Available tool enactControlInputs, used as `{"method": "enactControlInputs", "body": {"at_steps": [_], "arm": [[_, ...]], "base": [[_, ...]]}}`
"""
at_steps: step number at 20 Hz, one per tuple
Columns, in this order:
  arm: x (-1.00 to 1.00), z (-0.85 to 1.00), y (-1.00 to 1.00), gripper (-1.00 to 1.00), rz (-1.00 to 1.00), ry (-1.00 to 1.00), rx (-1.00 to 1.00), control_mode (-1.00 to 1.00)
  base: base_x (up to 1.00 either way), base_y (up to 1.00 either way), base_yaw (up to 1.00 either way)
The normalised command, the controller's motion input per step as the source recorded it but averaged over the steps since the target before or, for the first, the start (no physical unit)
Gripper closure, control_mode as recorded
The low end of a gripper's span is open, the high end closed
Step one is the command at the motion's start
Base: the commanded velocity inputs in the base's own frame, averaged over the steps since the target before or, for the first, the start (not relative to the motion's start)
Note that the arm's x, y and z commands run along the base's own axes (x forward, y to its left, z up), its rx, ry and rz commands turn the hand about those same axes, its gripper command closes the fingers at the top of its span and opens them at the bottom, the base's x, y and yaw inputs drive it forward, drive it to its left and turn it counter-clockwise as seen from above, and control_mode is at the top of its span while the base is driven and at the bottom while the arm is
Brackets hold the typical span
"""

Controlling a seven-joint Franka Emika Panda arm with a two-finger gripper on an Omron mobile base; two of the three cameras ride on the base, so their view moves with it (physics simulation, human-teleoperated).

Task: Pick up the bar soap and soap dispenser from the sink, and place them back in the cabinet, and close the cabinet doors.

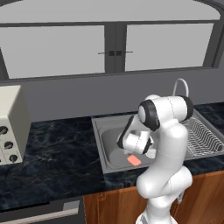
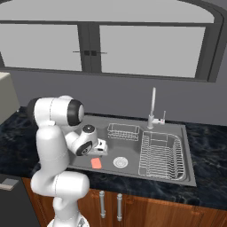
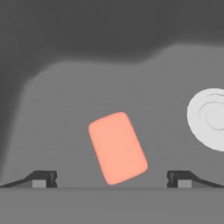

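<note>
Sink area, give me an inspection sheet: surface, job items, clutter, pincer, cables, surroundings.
Surface: dark marble counter with grey sink.
Job's things: bar soap flat on the basin floor, beside the drain; dispenser nothing seen; cabinet below the counter.
Clutter: wire dish rack, small wire basket.
Grippers: pincer open, fingertips either side of the soap, not touching.
Cables: nothing seen.
Surroundings: faucet, window, toaster oven.

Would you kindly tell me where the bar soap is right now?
The bar soap lies flat on the sink floor, beside the round drain, below the open gripper.
</note>
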Motion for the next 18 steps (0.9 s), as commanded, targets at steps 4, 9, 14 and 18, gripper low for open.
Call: {"method": "enactControlInputs", "body": {"at_steps": [4,9,14,18], "arm": [[0.0,-0.15,-0.03,-1.0,0.0,0.0,0.0,-1.0],[0.0,-0.16,-0.01,-1.0,0.0,0.0,0.0,-1.0],[0.0,-0.17,0.0,-1.0,0.0,0.0,0.0,-1.0],[0.01,-0.18,0.0,-1.0,0.02,0.0,0.0,-1.0]], "base": [[0.0,0.0,0.0],[0.0,0.0,0.0],[0.0,0.0,0.0],[0.0,0.0,0.0]]}}
